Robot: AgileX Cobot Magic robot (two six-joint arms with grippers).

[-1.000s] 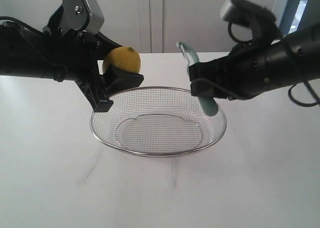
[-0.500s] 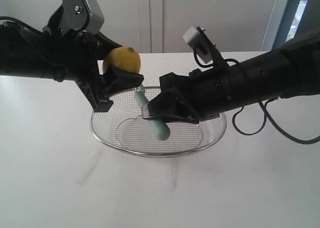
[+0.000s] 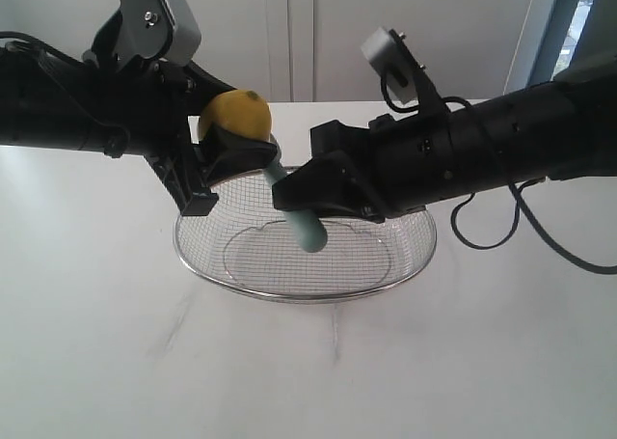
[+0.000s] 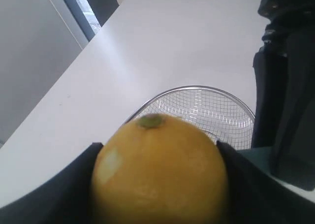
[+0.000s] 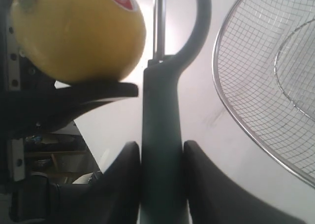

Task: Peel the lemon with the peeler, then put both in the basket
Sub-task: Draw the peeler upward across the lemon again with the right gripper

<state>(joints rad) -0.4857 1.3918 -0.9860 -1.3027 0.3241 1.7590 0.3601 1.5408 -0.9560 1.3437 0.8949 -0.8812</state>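
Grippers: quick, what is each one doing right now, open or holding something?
Left gripper: closed on the lemon.
Right gripper: closed on the peeler.

arms [image 3: 58,111]: black, tubular | wrist cameras [image 3: 164,19]: grey boxes | cables [image 3: 482,248]: black, looped

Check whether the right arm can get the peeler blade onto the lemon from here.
Probably yes: the peeler head sits right beside the lemon, with bare skin facing it; the left jaws cover only its flanks.
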